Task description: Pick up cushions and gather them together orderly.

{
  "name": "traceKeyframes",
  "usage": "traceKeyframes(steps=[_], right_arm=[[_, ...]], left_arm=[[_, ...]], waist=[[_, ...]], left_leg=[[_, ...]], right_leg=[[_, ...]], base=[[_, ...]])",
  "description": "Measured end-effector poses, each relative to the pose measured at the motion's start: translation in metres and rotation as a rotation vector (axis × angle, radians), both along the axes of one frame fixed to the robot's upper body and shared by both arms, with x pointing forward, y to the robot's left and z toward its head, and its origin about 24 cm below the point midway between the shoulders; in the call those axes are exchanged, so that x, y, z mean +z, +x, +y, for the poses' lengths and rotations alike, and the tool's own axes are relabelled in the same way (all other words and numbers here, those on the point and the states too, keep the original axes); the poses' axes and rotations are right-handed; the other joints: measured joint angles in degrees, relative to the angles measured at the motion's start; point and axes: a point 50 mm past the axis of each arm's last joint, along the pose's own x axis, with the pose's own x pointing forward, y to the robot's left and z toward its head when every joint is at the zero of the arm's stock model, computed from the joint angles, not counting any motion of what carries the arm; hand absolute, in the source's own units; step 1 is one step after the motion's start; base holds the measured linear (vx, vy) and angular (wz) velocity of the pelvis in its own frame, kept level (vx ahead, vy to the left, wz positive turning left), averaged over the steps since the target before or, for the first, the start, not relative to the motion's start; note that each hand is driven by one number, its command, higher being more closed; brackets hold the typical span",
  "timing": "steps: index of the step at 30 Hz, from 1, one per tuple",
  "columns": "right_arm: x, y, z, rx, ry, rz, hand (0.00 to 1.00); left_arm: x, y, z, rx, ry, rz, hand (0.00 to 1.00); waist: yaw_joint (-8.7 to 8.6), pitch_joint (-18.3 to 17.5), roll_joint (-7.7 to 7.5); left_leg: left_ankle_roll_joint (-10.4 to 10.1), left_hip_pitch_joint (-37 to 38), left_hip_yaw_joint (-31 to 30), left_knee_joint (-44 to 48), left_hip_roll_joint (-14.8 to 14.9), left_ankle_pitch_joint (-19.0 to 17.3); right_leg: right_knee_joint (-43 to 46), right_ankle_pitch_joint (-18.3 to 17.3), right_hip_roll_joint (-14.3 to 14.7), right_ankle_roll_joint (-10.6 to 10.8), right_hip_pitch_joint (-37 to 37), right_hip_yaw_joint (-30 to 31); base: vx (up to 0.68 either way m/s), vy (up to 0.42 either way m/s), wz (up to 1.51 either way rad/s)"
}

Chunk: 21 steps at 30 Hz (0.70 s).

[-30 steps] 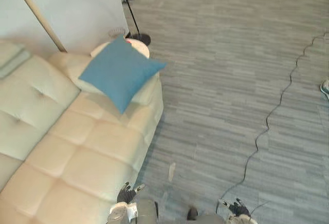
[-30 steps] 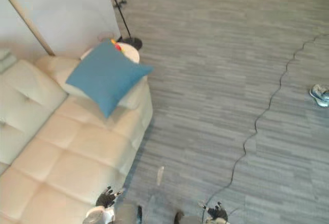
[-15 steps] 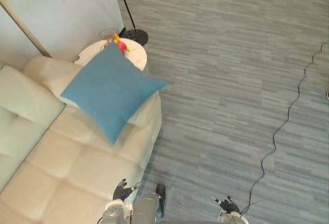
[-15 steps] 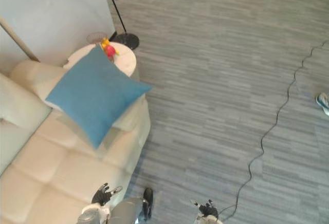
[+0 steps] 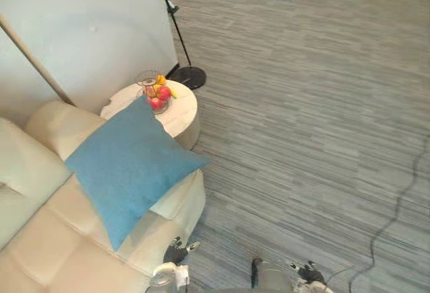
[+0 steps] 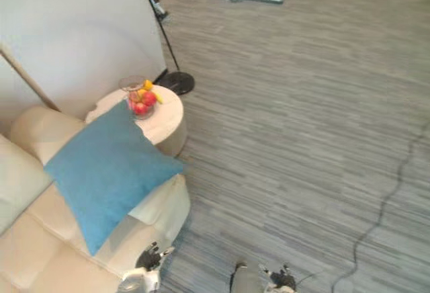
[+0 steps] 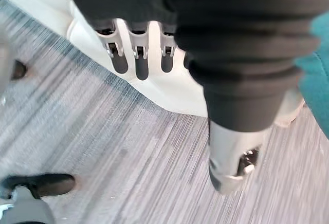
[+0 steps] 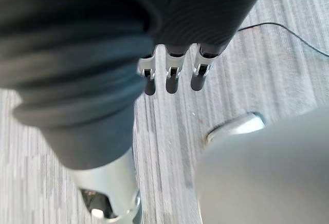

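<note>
Blue cushion (image 5: 127,165) on the cream sofa (image 5: 40,253) arm, at nine o'clock.
At its twelve o'clock we see a bowl (image 5: 146,79) of red and yellow fruit (image 5: 162,93) on a round table (image 5: 183,107); left hand (image 5: 176,251) and right hand (image 5: 309,271), at six o'clock, hang straight-fingered, empty.

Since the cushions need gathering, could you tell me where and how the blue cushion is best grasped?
Probably its corner at the sofa arm's outer edge: the blue cushion lies diamond-wise, leaving that corner free. Come from the floor side with the left hand.
</note>
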Motion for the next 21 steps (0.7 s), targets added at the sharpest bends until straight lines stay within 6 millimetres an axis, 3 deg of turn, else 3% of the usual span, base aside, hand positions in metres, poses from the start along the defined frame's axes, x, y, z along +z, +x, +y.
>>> traceKeyframes(steps=[1,2,4,7,10,11,12,14,16,17,19,20,21], right_arm=[[0.000,0.000,0.000,0.000,0.001,0.001,0.00],[-0.002,-0.005,0.002,-0.007,0.007,0.013,0.00],[-0.002,-0.006,0.003,-0.022,0.013,0.013,0.00],[-0.001,-0.003,0.003,-0.041,0.020,0.000,0.00],[-0.002,-0.006,0.002,-0.051,0.022,0.011,0.00],[-0.002,-0.005,0.002,-0.049,0.022,0.009,0.00],[-0.002,-0.003,0.002,-0.046,0.025,0.008,0.00],[-0.001,0.006,0.004,-0.038,0.030,-0.007,0.00],[-0.002,0.005,0.003,-0.037,0.029,-0.001,0.00],[-0.003,-0.001,0.003,-0.042,0.030,0.014,0.00],[-0.003,-0.010,0.002,-0.061,0.030,0.012,0.00],[-0.002,-0.010,0.003,-0.061,0.029,0.004,0.00],[-0.004,-0.014,0.006,-0.064,0.040,0.010,0.00]], left_arm=[[0.000,0.000,0.000,0.001,0.001,-0.002,0.00],[0.002,0.003,0.001,0.006,0.006,-0.020,0.00],[0.004,0.005,0.000,-0.001,0.011,-0.032,0.00],[0.004,0.006,-0.002,-0.016,0.011,-0.034,0.00],[0.003,0.007,-0.002,-0.050,0.020,-0.026,0.00],[0.004,0.009,-0.001,-0.053,0.024,-0.030,0.00],[0.005,0.011,0.003,-0.052,0.034,-0.036,0.00],[0.003,0.008,0.008,-0.052,0.046,-0.022,0.00],[0.001,0.005,0.011,-0.051,0.052,-0.005,0.00],[0.000,0.002,0.011,-0.054,0.052,0.010,0.00],[-0.001,0.001,0.009,-0.073,0.043,0.010,0.00],[0.000,0.002,0.009,-0.076,0.043,0.007,0.00],[0.001,0.002,0.015,-0.080,0.059,0.001,0.00]], waist=[[-0.03,0.2,0.06],[0.28,0.4,0.04],[0.91,0.6,-0.30],[0.89,0.6,-0.30],[0.53,0.8,0.08],[0.50,1.0,-0.18],[1.56,1.0,-0.31],[1.47,0.9,-0.53],[1.29,0.7,-0.82],[0.85,0.7,-0.94],[0.30,0.4,-1.68],[-0.01,0.5,-2.23],[-0.73,0.4,-3.43]], left_leg=[[0.0,-1.2,0.2,2.6,0.4,1.0],[1.2,-5.1,2.4,11.1,2.7,4.3],[2.5,-5.7,7.9,11.4,4.7,3.4],[2.9,-6.5,15.8,0.6,3.7,2.3],[3.4,-5.0,25.9,-13.8,2.4,5.2],[3.5,-4.9,26.2,-14.4,2.3,5.3],[3.6,-5.3,26.2,-14.9,2.1,5.4],[4.0,-4.5,25.7,-15.8,1.1,5.1],[5.1,-2.6,25.2,-17.3,-0.9,4.4],[5.9,-0.8,23.2,-19.1,-2.6,3.5],[7.0,1.6,18.8,-20.1,-5.2,2.7],[7.1,2.1,17.6,-20.1,-5.9,2.5],[7.5,3.2,14.7,-20.0,-6.6,2.2]], right_leg=[[-0.3,-0.3,0.1,-0.4,0.9,-0.9],[-2.1,-1.0,0.5,-1.5,4.9,-3.9],[-5.1,-1.0,0.6,-1.7,9.0,-6.1],[-8.3,-1.1,-0.3,-1.5,11.4,-9.3],[-9.6,-1.7,-1.2,0.1,12.5,-13.3],[-10.4,-1.5,-1.2,0.4,12.6,-13.5],[-13.1,0.0,-0.7,0.7,13.3,-13.7],[-15.8,1.2,-0.7,1.2,14.9,-13.6],[-12.8,-0.2,-2.7,2.9,15.8,-13.8],[-5.7,-1.4,-4.7,4.9,14.7,-13.5],[13.7,-0.4,-9.2,5.4,8.6,-11.3],[17.9,0.5,-9.9,5.3,7.3,-9.9],[22.5,-1.9,-10.0,5.6,4.7,-6.5]], base=[[0.20,-0.316,0.94],[0.16,-0.256,0.74],[0.14,-0.197,0.66],[0.12,-0.049,0.56],[0.15,0.044,0.91],[0.13,0.069,0.43],[0.18,0.090,0.09],[0.16,0.078,0.04],[0.14,0.087,0.31],[0.13,0.095,0.67],[0.17,0.093,1.01],[0.20,0.012,1.33],[0.21,-0.068,1.41]])
